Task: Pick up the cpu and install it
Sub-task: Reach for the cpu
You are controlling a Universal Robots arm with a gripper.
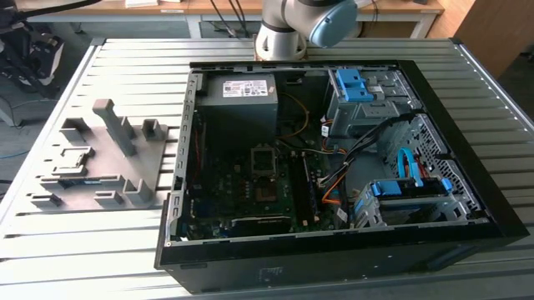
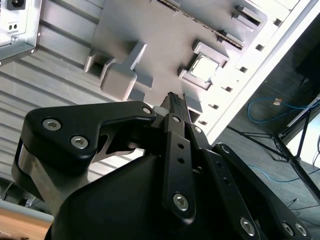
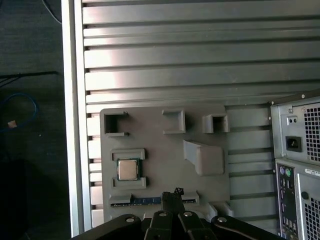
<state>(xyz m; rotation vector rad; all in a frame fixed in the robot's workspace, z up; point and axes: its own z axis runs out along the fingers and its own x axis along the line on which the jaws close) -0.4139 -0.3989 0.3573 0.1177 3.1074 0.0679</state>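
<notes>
— How many chips?
— One cpu (image 3: 127, 170): small, flat, square, with a pale metal top. Seated in a raised-frame pocket of the matte grey holder plate (image 3: 165, 145), well apart from the open black computer case (image 1: 334, 175).
— And on the arm?
— One gripper (image 3: 175, 193), black with bolted links, fingers pressed together on nothing, hovering above the plate. Close by in the first wrist view, one long green-blue memory stick (image 3: 140, 200). Beneath, one ribbed silver table (image 3: 175, 60).

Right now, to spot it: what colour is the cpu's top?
Pale silver-grey cpu; best in the first wrist view.
</notes>
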